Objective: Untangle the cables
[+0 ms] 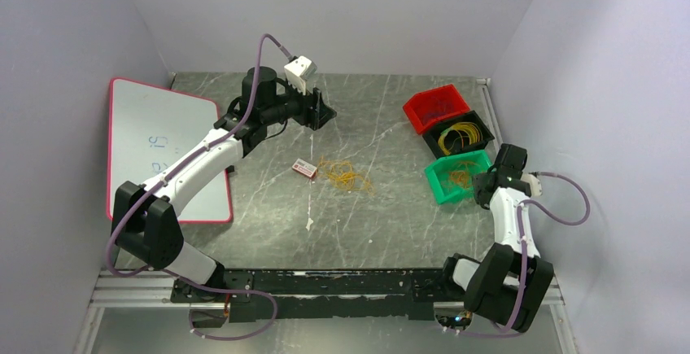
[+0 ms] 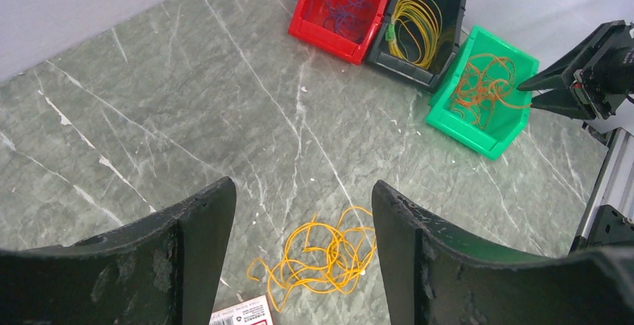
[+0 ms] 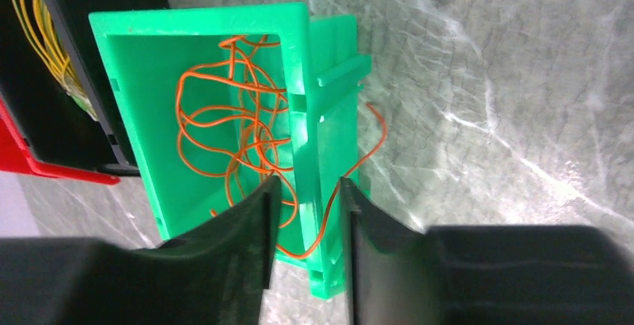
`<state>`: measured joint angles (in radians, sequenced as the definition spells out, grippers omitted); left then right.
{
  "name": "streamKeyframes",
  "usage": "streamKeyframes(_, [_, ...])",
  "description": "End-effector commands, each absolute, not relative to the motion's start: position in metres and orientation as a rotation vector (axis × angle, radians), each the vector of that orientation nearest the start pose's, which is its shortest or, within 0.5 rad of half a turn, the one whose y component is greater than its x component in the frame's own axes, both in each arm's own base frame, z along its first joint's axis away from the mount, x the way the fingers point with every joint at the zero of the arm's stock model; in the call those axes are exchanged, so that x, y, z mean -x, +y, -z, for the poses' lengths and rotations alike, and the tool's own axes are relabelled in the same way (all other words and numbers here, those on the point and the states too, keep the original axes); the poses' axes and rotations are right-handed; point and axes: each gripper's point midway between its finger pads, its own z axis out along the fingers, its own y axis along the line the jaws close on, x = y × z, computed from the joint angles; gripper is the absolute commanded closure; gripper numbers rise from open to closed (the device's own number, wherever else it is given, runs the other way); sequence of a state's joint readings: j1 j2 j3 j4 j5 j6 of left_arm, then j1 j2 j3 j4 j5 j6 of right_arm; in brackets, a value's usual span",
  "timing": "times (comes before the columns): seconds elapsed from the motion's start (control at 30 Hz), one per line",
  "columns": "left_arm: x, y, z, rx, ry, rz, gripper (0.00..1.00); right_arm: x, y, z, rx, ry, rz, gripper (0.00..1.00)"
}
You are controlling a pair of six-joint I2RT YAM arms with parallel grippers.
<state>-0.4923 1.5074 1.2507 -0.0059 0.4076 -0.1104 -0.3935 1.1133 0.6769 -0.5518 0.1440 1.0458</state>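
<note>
Thin orange wires (image 3: 217, 127) lie in the green plastic bin (image 3: 299, 48), right of centre. A yellow-orange wire tangle (image 2: 325, 258) awaits sorting, lower centre. The left gripper (image 2: 303, 187) gapes empty. The right gripper (image 3: 308, 183) straddles the bin wall, its hold unclear.

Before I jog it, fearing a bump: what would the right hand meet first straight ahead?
Probably the green bin's wall, between the right hand's fingers, with the orange wire draped over it; depth unclear.
</note>
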Motion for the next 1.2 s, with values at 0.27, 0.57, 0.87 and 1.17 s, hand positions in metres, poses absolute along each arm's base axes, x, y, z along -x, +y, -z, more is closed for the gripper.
streamKeyframes(0.27, [-0.381,-0.281,-0.286,-0.641,1.738,0.763,0.28,-0.258,-0.116,-0.114,-1.548,1.916,0.063,0.48])
streamKeyframes(0.57, [-0.38,-0.282,-0.286,-0.644,1.735,0.775,0.28,-0.299,-0.101,-0.16,-1.057,2.089,-0.083,0.44])
streamKeyframes(0.87, [-0.381,-0.281,-0.286,-0.645,1.735,0.765,0.28,-0.312,-0.068,-0.129,-0.595,2.568,-0.044,0.42])
streamKeyframes(1.17, [-0.381,-0.281,-0.286,-0.644,1.735,0.763,0.28,-0.303,-0.064,-0.113,-0.387,2.742,0.188,0.47])
